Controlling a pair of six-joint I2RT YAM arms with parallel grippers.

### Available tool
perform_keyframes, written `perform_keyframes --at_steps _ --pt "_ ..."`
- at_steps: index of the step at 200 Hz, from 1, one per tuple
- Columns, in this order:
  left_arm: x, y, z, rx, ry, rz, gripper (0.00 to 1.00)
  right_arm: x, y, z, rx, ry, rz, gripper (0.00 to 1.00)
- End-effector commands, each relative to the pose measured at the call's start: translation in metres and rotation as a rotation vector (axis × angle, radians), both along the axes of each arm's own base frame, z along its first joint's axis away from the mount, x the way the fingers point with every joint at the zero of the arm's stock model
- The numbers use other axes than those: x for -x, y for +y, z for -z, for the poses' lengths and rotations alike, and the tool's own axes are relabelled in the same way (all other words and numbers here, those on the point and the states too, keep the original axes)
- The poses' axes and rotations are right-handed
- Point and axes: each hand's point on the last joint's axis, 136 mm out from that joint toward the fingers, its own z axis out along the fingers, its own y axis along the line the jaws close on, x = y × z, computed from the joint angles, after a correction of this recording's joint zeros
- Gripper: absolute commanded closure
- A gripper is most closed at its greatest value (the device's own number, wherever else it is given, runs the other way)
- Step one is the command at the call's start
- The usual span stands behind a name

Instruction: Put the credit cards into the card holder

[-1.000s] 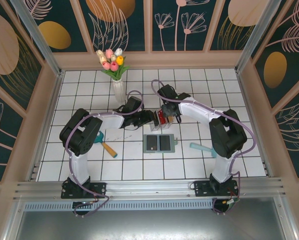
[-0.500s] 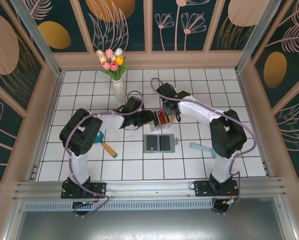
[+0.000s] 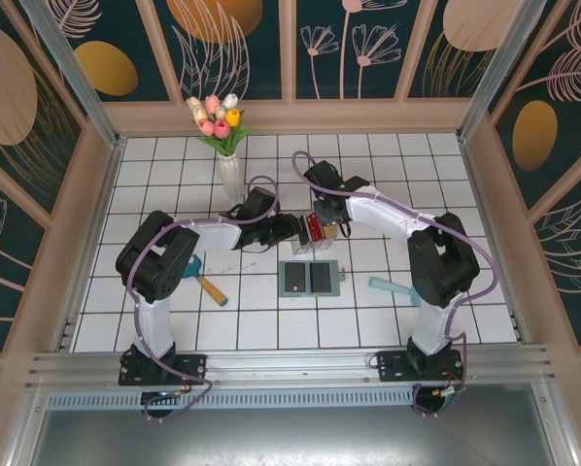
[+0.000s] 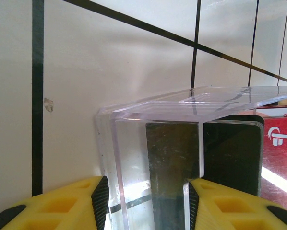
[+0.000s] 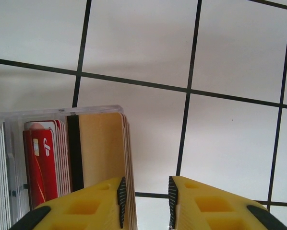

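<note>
While the credit cards (image 5: 100, 148) stand on edge, packed side by side in a clear plastic box (image 4: 158, 110), none has yet been lifted out. The right wrist view shows a tan card at the outer face of the stack, with a red card (image 5: 40, 163) further in. The right pincer (image 5: 146, 184) hangs over the stack's outer edge with its jaws apart. One finger is in front of the tan card, the other stands off it, and bare table (image 5: 230, 143) shows through the gap. The left pincer (image 4: 147, 191) straddles the box's end wall, and its yellow fingers (image 4: 100, 201) seem to press on it from both sides, probably to steady the box.

The card holder (image 3: 310, 279) lies open and flat on the table, just nearer the arm bases than the box, its inner pockets facing up.

The step in hand looks like drawing the first card. The next move calls for the right jaws to close on the outermost tan card alone, pinching it near its top edge. The card must then come straight up so its neighbours stay put, while the left arm keeps the light box from tipping or sliding. After that comes the short carry to the holder's pockets.
</note>
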Motion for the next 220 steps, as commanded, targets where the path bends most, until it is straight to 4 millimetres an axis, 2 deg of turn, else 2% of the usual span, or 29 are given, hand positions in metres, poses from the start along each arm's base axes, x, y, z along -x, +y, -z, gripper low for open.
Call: perform_keyframes --at_steps 1,50,113,140,164,182,220 --pt "0.016 0.021 0.033 -0.087 0.091 -0.020 0.53 0.000 -0.002 -0.007 -0.011 -0.002 0.003 0.68" --pt "0.015 0.018 0.031 -0.075 0.086 -0.013 0.53 0.001 0.013 -0.005 -0.096 0.020 -0.024 0.58" --pt "0.017 0.019 0.031 -0.078 0.087 -0.015 0.54 0.002 -0.001 0.027 -0.031 0.067 0.012 0.57" --pt "0.016 0.020 0.030 -0.080 0.087 -0.016 0.54 0.004 -0.005 0.034 -0.028 0.080 0.019 0.57" --pt "0.016 0.020 0.031 -0.081 0.087 -0.017 0.53 0.001 -0.011 0.027 -0.006 0.057 0.039 0.61" --pt "0.017 0.021 0.031 -0.084 0.089 -0.017 0.54 -0.002 -0.016 0.017 0.010 0.030 0.050 0.67" --pt "0.018 0.022 0.032 -0.088 0.090 -0.019 0.54 -0.002 -0.016 0.003 -0.004 0.009 0.049 0.69"
